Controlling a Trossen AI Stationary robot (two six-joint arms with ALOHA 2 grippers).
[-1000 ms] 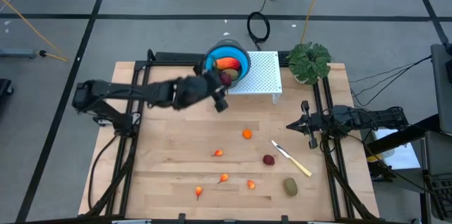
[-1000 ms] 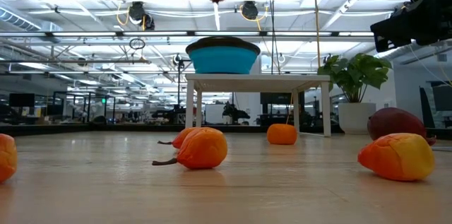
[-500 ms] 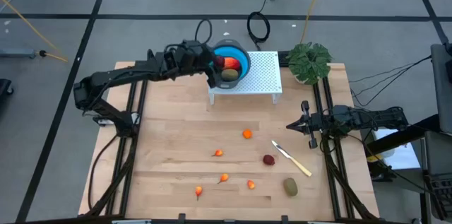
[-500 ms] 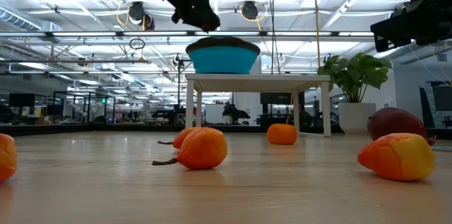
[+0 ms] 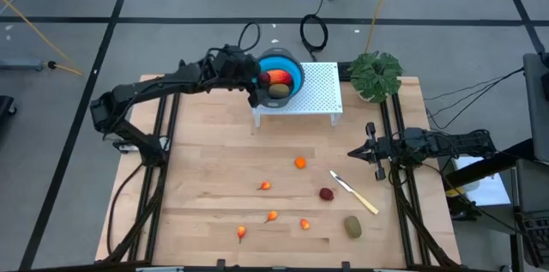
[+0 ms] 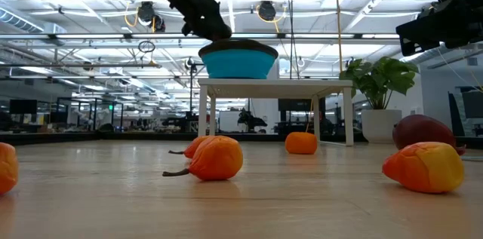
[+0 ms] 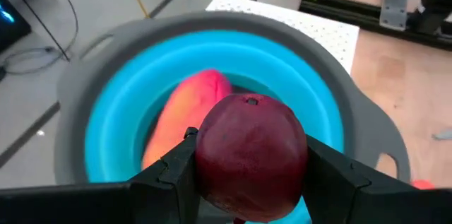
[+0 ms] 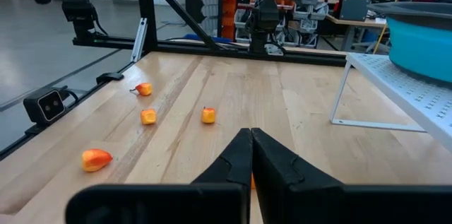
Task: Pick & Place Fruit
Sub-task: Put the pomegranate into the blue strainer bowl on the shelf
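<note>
My left gripper [image 5: 256, 89] hangs at the left rim of the blue bowl [image 5: 292, 64], shut on a dark red ball [image 7: 251, 155] that fills the left wrist view. The bowl stands on a white perforated stand [image 5: 316, 92]; in it lie the elongated red-yellow fruit [image 5: 274, 76] and a brown-green oval [image 5: 280, 91]. On the table rest a second dark red ball [image 5: 326, 193], a brown-green oval [image 5: 352, 226], an orange piece [image 5: 299, 163] and several small orange-red bits [image 5: 272, 216]. My right gripper [image 5: 352, 153] waits shut at the table's right edge. My left gripper pinches the dark red ball between its two fingers [image 7: 173, 174], one on each side of the ball's widest part [image 7: 206, 160]. The fingers slant down from the table's left. The ball is lifted clear, over the bowl's inside [image 7: 134, 104] next to the red-yellow fruit [image 7: 185, 111].
A pale-handled knife [image 5: 354, 193] lies between the loose dark red ball and the right arm. A potted plant [image 5: 375, 75] stands at the far right corner beside the stand. Bare wood spreads across the table's left and near-left parts [image 5: 197, 186].
My left gripper, keeping the dark red ball, has swung from in front of the stand toward the far edge and the bowl's left rim, turning to point across the bowl, and has come down close to the rim. The right arm has kept still.
</note>
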